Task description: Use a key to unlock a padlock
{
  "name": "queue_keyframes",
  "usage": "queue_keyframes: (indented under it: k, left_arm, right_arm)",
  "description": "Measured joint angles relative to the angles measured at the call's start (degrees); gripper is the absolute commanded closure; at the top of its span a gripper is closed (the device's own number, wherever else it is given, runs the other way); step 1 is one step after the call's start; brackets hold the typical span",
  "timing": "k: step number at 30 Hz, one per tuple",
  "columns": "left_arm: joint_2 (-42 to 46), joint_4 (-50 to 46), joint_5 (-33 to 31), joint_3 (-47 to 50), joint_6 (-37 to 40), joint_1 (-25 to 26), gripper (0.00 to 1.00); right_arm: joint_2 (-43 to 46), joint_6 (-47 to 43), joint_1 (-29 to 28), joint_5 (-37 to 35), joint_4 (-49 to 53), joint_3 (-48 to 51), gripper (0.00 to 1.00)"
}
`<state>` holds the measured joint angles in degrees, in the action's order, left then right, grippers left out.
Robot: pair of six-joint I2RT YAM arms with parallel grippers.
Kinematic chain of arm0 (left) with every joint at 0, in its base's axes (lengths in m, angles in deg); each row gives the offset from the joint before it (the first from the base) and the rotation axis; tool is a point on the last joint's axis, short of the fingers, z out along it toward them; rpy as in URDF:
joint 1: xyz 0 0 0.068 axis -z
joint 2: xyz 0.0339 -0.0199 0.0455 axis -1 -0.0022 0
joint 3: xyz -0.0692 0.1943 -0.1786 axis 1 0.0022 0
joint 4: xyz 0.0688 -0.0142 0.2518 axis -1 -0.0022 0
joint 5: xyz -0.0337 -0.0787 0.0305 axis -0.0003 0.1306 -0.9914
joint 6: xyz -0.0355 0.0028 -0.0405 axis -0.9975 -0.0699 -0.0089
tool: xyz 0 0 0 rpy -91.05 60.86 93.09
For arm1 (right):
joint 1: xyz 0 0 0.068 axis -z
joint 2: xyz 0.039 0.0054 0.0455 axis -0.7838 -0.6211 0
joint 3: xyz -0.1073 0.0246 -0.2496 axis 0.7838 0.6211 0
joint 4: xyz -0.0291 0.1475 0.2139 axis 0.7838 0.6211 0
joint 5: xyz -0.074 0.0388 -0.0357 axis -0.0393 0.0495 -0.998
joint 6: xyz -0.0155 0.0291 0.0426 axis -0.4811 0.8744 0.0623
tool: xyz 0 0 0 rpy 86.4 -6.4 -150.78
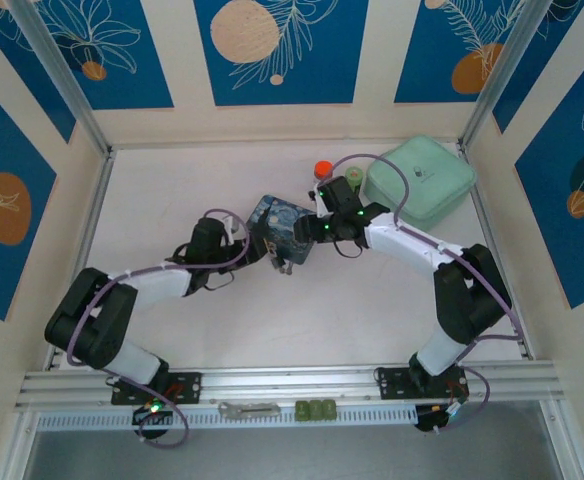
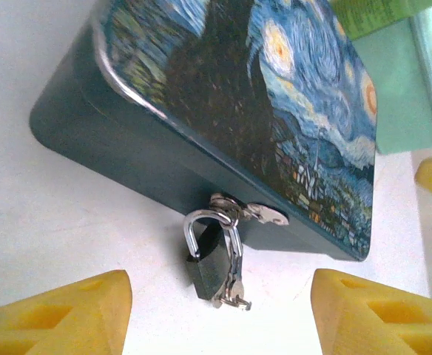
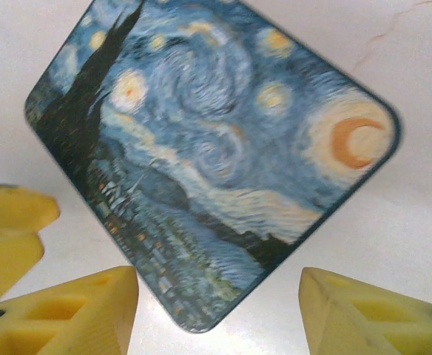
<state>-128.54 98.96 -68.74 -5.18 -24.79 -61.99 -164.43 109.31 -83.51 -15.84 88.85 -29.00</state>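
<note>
The left pincer (image 2: pixel 220 318) is spread wide. Its two yellow fingers are set to either side of the padlock (image 2: pixel 207 268) and apart from it, and nothing is pinched or touched. The right pincer (image 3: pixel 220 314) is likewise spread and is held over the painted lid of the blue box (image 3: pixel 216 163), with nothing gripped.

The padlock is seen at the front wall of the box. Its silvery shackle is hooked through the latch there, and its dark squarish body is tilted down toward the desk (image 2: pixel 46 214). A small silvery key (image 2: pixel 232 299) is seen at the lower end of the body, and a thin silvery ring runs up beside it. Whether the shackle is freed from the body cannot be told.

Bare desk is left in front of the padlock and to the box's left. A mint-green case (image 1: pixel 419 180) is set just beyond the box, with a small orange-capped thing (image 1: pixel 323 168) near it. The desk is bounded by walls at the back and both sides, and by a metal rail (image 1: pixel 292 380) at the near edge.
</note>
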Motion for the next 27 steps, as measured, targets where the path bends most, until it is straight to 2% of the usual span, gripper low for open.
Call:
queue_keyframes:
  k: [4, 7, 10, 15, 21, 27]
  left_arm:
    - [-0.17, -4.72, -5.73, -2.10, 0.11, 6.14, 0.28]
    - [-2.05, -8.55, -10.43, -5.29, 0.00, 10.86, 0.27]
    - [-4.28, -10.67, -13.70, -7.39, -0.39, 13.29, 0.26]
    - [-8.66, -15.91, -18.64, -11.26, -1.07, 13.90, 0.28]
    - [-12.55, -20.28, -21.84, -17.46, -0.57, 14.08, 0.35]
    - [-16.00, -24.50, -23.78, -21.57, 1.42, 14.51, 0.47]
  right_arm:
    - [0.96, 2.91, 1.57, -1.29, -1.11, 1.95, 0.40]
    - [2.27, 4.79, 3.04, -1.20, -2.27, 4.09, 0.40]
    - [3.34, 5.60, 3.91, -0.98, -3.15, 5.49, 0.40]
    - [5.77, 6.45, 4.00, -0.76, -3.69, 7.87, 0.41]
    - [7.50, 6.88, 4.28, -0.33, -4.74, 9.44, 0.41]
    - [8.13, 6.95, 4.68, 0.66, -6.34, 10.08, 0.41]
